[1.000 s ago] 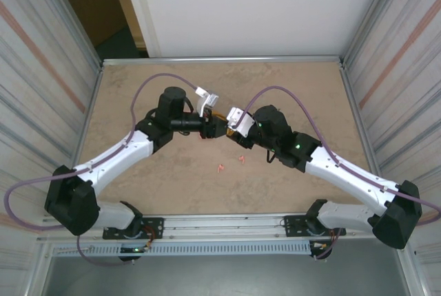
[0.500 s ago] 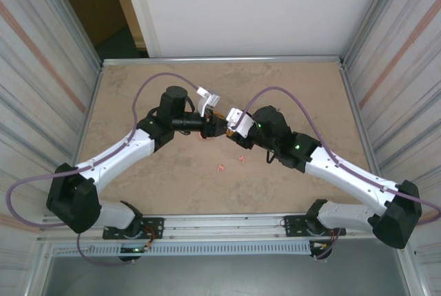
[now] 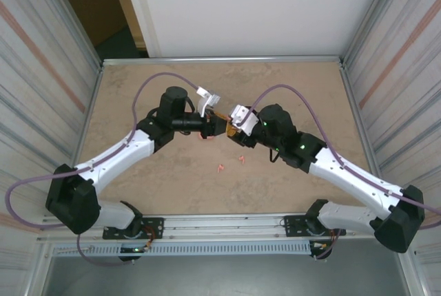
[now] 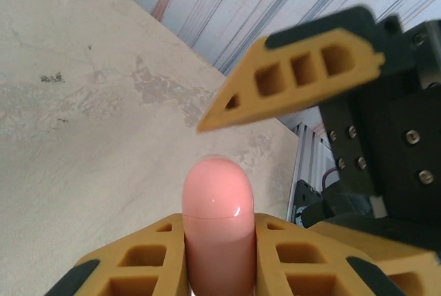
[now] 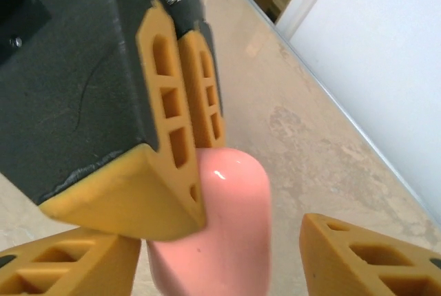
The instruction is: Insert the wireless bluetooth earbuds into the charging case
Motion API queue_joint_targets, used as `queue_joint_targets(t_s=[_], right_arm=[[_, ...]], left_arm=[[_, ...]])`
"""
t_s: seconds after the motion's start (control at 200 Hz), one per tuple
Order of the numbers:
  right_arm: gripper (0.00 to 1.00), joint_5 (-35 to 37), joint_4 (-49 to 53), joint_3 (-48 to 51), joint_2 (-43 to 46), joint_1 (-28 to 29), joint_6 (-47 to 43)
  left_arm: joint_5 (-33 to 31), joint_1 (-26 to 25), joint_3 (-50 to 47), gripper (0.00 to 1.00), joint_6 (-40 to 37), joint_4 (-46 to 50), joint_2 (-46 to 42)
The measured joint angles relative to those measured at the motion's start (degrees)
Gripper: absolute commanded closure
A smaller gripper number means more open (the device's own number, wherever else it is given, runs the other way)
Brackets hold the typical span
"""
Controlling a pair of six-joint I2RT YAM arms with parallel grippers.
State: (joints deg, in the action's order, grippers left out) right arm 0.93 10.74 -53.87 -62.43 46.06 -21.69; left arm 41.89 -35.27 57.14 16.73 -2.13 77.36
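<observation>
A closed, rounded pink charging case (image 4: 218,220) stands upright between the yellow fingers of my left gripper (image 4: 218,241), which is shut on it. In the right wrist view the same case (image 5: 234,227) sits between the spread fingers of my right gripper (image 5: 220,248), which is open, with a clear gap on its right side. The two grippers meet above mid-table, the left gripper (image 3: 217,127) against the right gripper (image 3: 231,128). Two tiny salmon-pink earbuds (image 3: 220,167) (image 3: 242,159) lie on the table just in front of them.
A small pink item (image 3: 202,136) lies on the table beneath the left gripper. The marbled tabletop (image 3: 138,96) is fenced by a metal rim and corrugated side walls. Purple cables arch over both arms.
The right wrist has shifted slightly up and to the right around the case. The left arm has hardly moved and its gripper has just closed on the case.
</observation>
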Motion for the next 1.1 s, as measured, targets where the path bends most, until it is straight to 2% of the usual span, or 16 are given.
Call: queue_joint_targets(t_s=[0.175, 0.326, 0.541, 0.727, 0.872, 1.097], right_arm=[[0.17, -7.0, -1.1, 2.5, 4.0, -4.5, 4.7], [0.15, -16.2, -4.1, 6.5, 8.2, -10.7, 11.3], [0.16, -27.8, -10.9, 9.0, 9.7, -17.6, 23.9], [0.16, -36.5, -17.7, 8.9, 7.3, -18.2, 33.4], [0.16, -40.4, -20.9, 6.6, 3.1, -16.0, 37.3], [0.28, -43.3, -25.9, 4.0, -2.5, -12.6, 39.7]], left_arm=[[-0.1, 2.1, -4.7, 0.99, 1.8, -5.2, -2.1], [-0.5, 5.2, -10.3, 1.0, 4.4, -12.0, -4.1], [-1.2, 5.5, -17.2, 1.0, 5.1, -23.3, -8.6], [-1.5, 5.5, -22.4, 1.0, 5.1, -34.1, -11.4], [-1.5, 5.5, -25.4, 1.0, 5.2, -41.1, -12.1], [-1.5, 5.5, -28.0, 1.0, 5.6, -48.8, -13.1]])
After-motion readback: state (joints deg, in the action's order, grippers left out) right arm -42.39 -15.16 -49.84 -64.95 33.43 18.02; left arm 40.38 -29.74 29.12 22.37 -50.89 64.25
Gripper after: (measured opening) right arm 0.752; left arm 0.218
